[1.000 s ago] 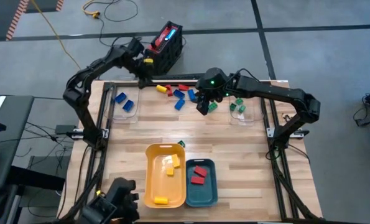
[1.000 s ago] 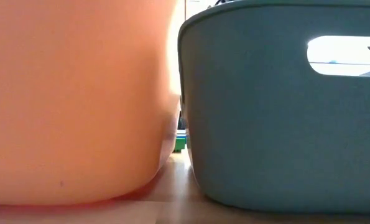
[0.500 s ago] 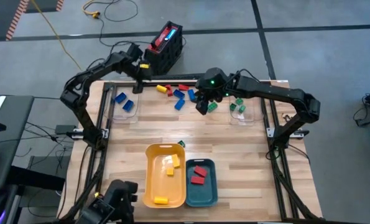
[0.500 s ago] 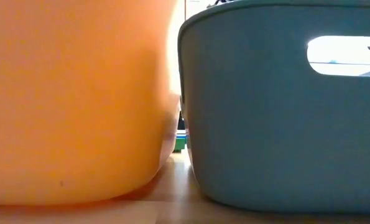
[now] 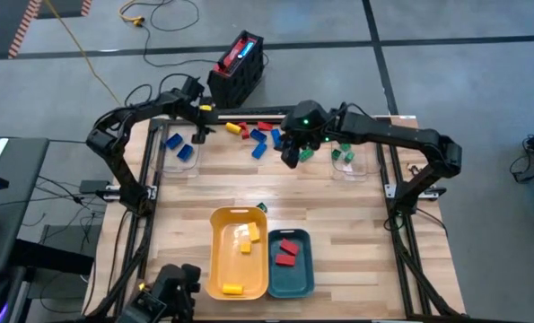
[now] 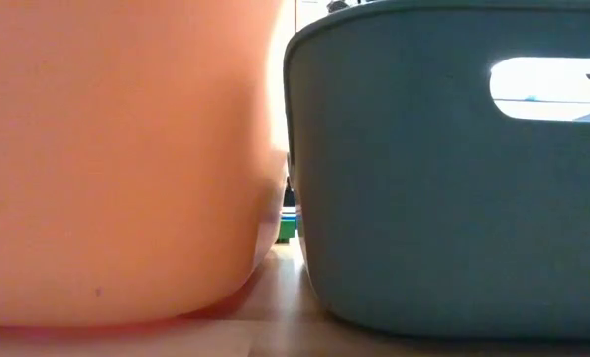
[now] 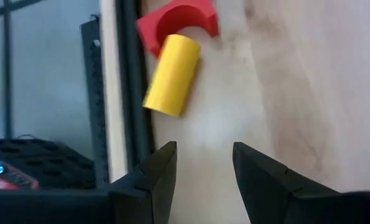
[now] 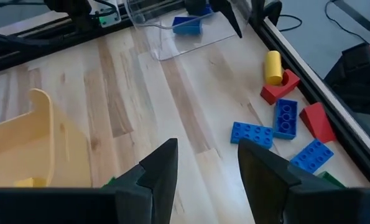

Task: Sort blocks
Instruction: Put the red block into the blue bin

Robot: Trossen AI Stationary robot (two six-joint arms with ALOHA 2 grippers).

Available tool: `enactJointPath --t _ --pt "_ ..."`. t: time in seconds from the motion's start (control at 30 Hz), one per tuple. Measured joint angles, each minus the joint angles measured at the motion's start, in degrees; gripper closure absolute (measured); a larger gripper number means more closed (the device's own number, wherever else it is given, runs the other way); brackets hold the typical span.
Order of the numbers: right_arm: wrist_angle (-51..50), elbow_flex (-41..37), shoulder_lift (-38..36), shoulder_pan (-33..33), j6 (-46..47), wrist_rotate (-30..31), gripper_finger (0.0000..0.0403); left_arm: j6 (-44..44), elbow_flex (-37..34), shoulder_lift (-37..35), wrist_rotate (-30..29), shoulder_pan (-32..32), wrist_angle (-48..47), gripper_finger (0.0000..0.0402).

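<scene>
At the far edge of the wooden table (image 5: 356, 211), the left tool (image 7: 203, 165) stands open and empty just short of a smooth yellow cylinder block (image 7: 172, 75) touching a red arched block (image 7: 177, 22), while the right tool (image 8: 206, 163), also open and empty, hangs over the studded blue blocks (image 8: 286, 118).

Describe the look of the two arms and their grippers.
Both arms are dark, jointed and slender. The right arm carries a glowing green light near its wrist, above the right gripper. The left gripper has two dark, wedge-shaped fingers, as does the right.
</scene>
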State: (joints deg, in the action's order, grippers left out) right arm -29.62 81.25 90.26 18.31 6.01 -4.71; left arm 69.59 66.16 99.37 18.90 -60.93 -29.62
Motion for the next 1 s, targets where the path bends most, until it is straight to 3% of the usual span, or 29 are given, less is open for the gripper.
enactJointPath --t 0.13,0.3,0.57,0.77,0.87,1.0 --pt "0.3 0.0 0.0 -0.6 0.2 0.1 0.022 3.0 1.3 0.0 0.3 2.3 0.8 0.0249" --pt "0.3 0.0 0.0 -0.7 1.2 0.1 0.022 -2.0 5.8 0.0 1.0 5.3 0.7 0.0249" --pt "2.5 0.0 0.0 -0.8 2.2 0.3 0.022 0.6 5.9 2.6 1.4 1.9 -3.4 0.0249" --pt "3.4 0.0 0.0 -1.1 2.7 0.3 0.022 4.4 6.0 3.9 1.7 -2.0 -1.3 0.0249" --pt "3.6 0.0 0.0 -1.1 3.0 0.3 0.022 11.0 6.0 3.9 3.5 -0.5 -1.5 0.0249" --pt "4.0 0.0 0.0 -1.1 3.5 0.3 0.022 8.9 6.6 3.8 1.8 2.8 -0.8 0.0249"
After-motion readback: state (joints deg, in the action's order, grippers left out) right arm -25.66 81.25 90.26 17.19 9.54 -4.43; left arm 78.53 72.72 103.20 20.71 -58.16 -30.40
